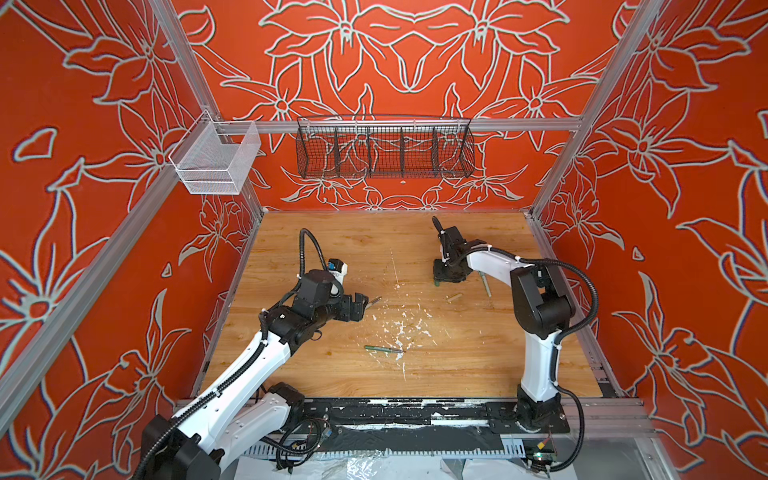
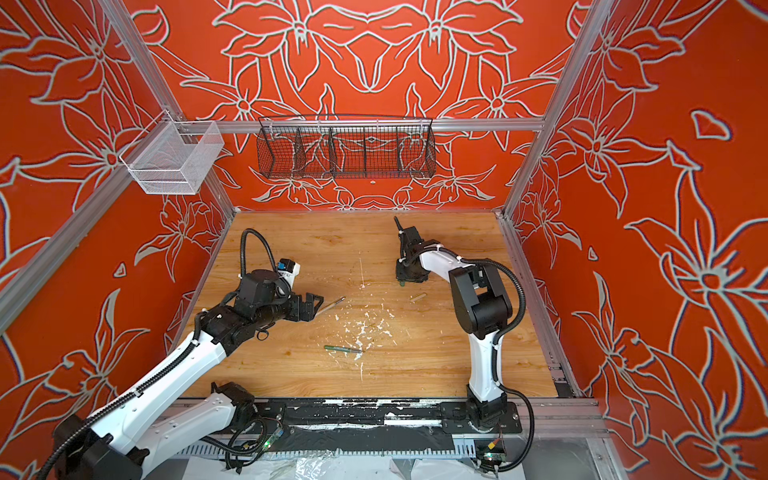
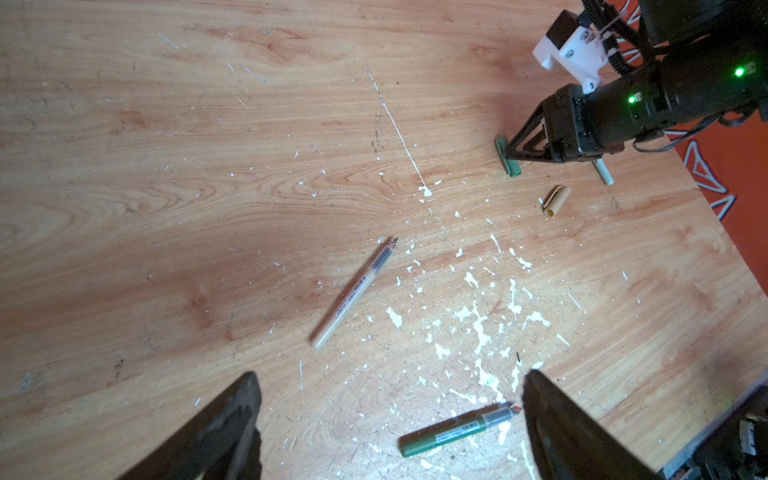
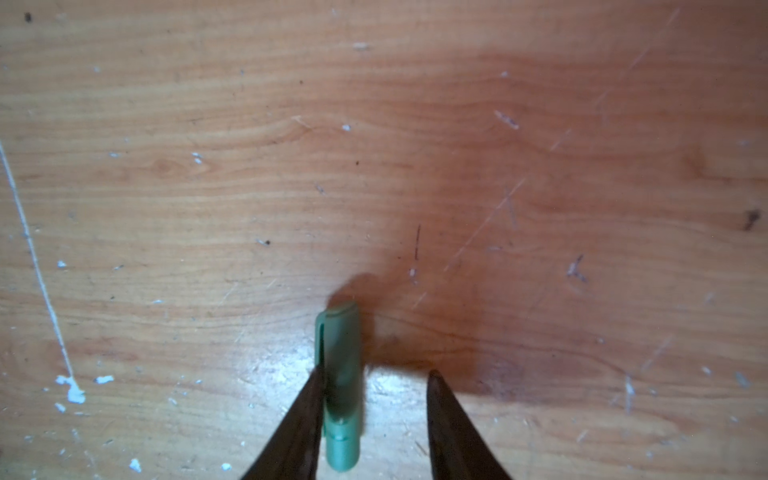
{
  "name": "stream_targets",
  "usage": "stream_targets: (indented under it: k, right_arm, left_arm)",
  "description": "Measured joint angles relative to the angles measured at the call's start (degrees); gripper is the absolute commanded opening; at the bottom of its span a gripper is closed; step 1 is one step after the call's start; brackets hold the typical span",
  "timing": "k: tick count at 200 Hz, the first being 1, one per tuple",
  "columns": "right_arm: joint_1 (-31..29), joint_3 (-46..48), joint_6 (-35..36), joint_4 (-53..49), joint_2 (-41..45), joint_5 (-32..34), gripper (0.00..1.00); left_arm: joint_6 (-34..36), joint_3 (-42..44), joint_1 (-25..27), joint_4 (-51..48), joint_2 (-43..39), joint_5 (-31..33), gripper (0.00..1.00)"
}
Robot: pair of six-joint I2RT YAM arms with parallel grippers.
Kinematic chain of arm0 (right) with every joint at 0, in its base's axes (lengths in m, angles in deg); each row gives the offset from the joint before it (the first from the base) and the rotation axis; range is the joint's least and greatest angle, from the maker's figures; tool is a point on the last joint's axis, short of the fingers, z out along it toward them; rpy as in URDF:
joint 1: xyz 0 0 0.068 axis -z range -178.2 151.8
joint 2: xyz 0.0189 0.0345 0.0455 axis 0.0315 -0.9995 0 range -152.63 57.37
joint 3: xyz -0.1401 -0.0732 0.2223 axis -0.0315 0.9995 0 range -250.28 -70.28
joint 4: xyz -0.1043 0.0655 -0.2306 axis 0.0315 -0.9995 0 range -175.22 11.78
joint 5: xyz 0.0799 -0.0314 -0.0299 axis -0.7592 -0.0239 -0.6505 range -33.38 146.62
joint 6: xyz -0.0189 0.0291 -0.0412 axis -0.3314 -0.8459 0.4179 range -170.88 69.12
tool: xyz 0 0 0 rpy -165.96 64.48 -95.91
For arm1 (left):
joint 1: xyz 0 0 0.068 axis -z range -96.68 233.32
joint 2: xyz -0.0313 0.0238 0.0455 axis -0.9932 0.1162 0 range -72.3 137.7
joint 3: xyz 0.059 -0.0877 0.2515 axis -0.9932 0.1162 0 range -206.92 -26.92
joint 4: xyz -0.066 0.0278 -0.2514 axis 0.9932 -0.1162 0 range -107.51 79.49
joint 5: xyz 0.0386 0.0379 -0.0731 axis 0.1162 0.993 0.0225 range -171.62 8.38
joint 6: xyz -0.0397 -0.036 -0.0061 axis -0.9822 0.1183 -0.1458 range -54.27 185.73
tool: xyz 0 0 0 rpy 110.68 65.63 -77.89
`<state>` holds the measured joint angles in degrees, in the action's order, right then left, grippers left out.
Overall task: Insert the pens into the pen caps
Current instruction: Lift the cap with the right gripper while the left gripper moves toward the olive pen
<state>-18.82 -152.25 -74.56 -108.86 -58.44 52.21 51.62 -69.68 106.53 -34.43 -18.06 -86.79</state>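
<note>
Currently the left hand (image 3: 389, 374) is gaping; the right hand (image 4: 376, 371) is straddling the green cap (image 4: 340, 353), unclamped; pen labels (image 3: 455, 432) unreadable.

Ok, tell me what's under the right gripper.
A green pen cap lies on the table between the open jaws of the right gripper, touching one finger only. In both top views the gripper mostly hides it.

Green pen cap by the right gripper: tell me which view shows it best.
The right wrist view: the green pen cap lies large and close inside the right gripper. The left wrist view shows it small and distant; both top views show only a green speck.
</note>
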Motion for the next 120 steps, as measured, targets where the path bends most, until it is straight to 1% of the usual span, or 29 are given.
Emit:
stream_targets:
  k: [40, 63, 98, 120]
  right_arm:
    - [-0.07, -4.72, 1.05, -0.90, -1.44, 0.17, 0.33]
    - [-0.46, -6.10, 2.05, -1.99, -2.36, 0.98, 0.32]
    - [-1.36, -7.45, 3.80, -5.01, -4.13, 3.17, 0.30]
    - [-1.53, -7.58, 4.39, -6.32, -4.59, 3.54, 0.29]
  left_arm:
    - [-0.02, 0.00, 0.00, 0.00, -0.04, -0.07, 0.97]
    - [-0.04, 0.02, 0.00, 0.00, -0.04, -0.22, 0.97]
    - [-0.04, 0.46, 0.11, 0.66, 0.63, -3.17, 0.97]
    - [-0.11, 0.57, 1.33, 0.59, 2.08, -4.55, 0.97]
